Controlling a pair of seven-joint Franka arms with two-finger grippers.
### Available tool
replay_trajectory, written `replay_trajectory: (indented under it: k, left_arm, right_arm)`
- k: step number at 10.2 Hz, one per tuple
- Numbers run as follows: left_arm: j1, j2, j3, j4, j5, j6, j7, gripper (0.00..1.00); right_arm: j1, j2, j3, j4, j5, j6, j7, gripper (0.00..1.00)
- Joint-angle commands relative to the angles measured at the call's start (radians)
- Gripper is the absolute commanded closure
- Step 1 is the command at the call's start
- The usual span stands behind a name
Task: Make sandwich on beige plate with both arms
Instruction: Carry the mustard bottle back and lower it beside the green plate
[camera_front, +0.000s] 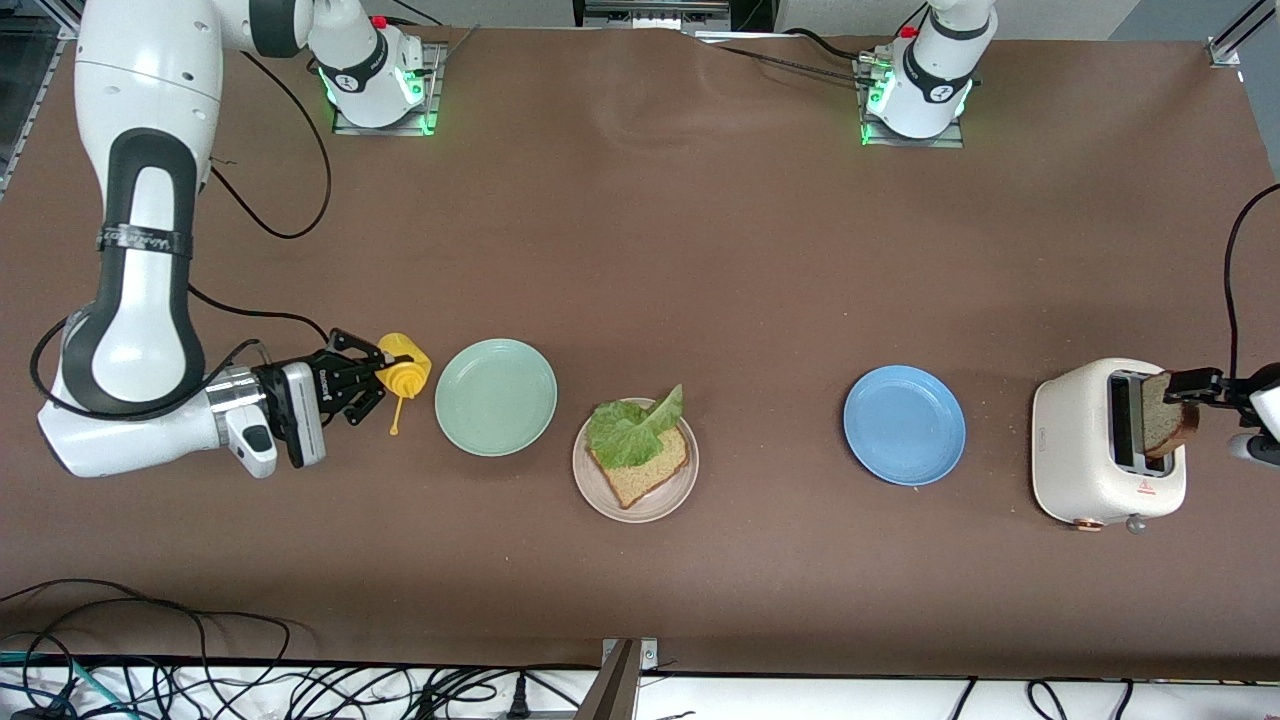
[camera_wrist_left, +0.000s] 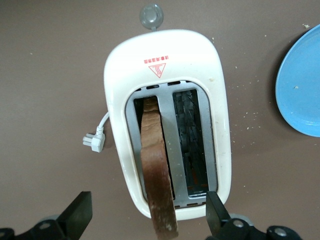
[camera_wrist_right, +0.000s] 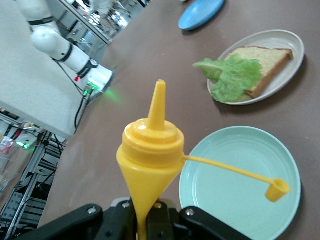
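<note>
The beige plate (camera_front: 604, 498) (camera_wrist_right: 296, 59) holds one slice of brown-crusted bread (camera_front: 650, 470) (camera_wrist_right: 265, 60) with a ruffled lettuce leaf (camera_front: 630, 432) (camera_wrist_right: 231, 75) on top. A second bread slice (camera_front: 1165, 420) (camera_wrist_left: 157, 170) stands up out of one slot of the white toaster (camera_front: 1075, 450) (camera_wrist_left: 165, 55). My left gripper (camera_front: 1190, 395) (camera_wrist_left: 147, 217) is over the toaster, open, one finger on each side of that slice and clear of it. My right gripper (camera_front: 375, 372) (camera_wrist_right: 142, 222) is shut on a yellow squeeze bottle (camera_front: 405, 370) (camera_wrist_right: 150, 150), its cap (camera_wrist_right: 277, 190) dangling open on its strap.
A mint-green plate (camera_front: 496, 397) (camera_wrist_right: 240, 175) lies bare between the bottle and the beige plate. A blue plate (camera_front: 904, 424) (camera_wrist_left: 302, 85) lies between the beige plate and the toaster. The toaster's plug (camera_wrist_left: 95, 141) lies loose on the brown table. Cables hang along the table's near edge.
</note>
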Motion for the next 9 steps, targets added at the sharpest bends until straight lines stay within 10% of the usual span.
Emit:
replay_trajectory:
  k: [1,3,6,9]
  left_arm:
    - [0.0,0.01,-0.003,0.0,0.022,-0.016,0.007,0.09]
    - [0.0,0.02,-0.003,-0.009,0.022,-0.028,0.006,0.18]
    - [0.001,0.02,-0.003,-0.011,0.022,-0.054,-0.005,0.94]
    - [0.001,0.001,-0.003,0.009,0.024,-0.054,0.0,1.0]
  right_arm:
    - [-0.038,-0.01,0.016,-0.068,0.034,-0.074,-0.176,1.0]
    - [-0.066,-0.001,0.016,-0.092,0.033,-0.105,-0.349,1.0]
    - [-0.115,0.068,0.015,-0.101,0.021,-0.144,-0.575,1.0]
    - [-0.144,0.143,0.016,-0.107,0.027,-0.133,-0.724,1.0]
